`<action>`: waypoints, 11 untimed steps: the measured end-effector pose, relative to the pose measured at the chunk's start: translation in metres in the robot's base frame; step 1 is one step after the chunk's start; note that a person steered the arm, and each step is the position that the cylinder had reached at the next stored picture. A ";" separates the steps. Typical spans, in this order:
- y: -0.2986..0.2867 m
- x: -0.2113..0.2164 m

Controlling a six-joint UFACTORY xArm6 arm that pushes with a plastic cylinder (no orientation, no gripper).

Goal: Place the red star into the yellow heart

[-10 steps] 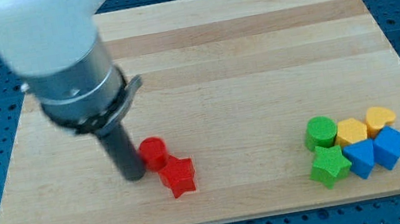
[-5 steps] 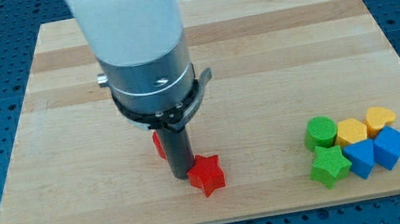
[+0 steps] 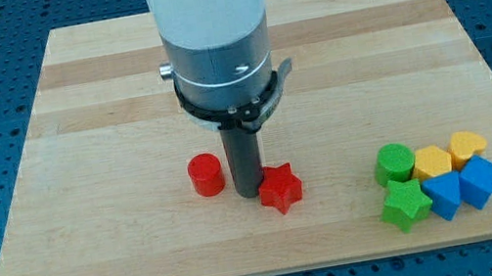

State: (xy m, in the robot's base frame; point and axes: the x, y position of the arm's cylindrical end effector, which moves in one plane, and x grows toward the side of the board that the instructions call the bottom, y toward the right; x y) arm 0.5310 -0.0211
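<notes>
Since the earlier frames my tip [image 3: 248, 193] has slid toward the view's right, and the red star [image 3: 280, 189] has gone right with it; the red cylinder [image 3: 204, 175] is now uncovered and left behind on the tip's left. Tip sits between the two red blocks, touching the star's left side, near but apart from the cylinder. No hand on this arm, just the rod, so nothing to open or close. Yellow heart [image 3: 468, 144] is well apart at the counter [image 3: 73, 106] lower right, in a tight cluster with yellow hexagon [image 3: 432, 163], green cylinder [image 3: 395, 163], green star [image 3: 405, 204], and two blue blocks [image 3: 444, 194] [image 3: 481, 181], shapes unclear.
</notes>
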 end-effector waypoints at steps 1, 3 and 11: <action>-0.024 0.024; 0.024 0.028; 0.153 -0.087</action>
State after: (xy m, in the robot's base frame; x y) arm 0.4439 0.1315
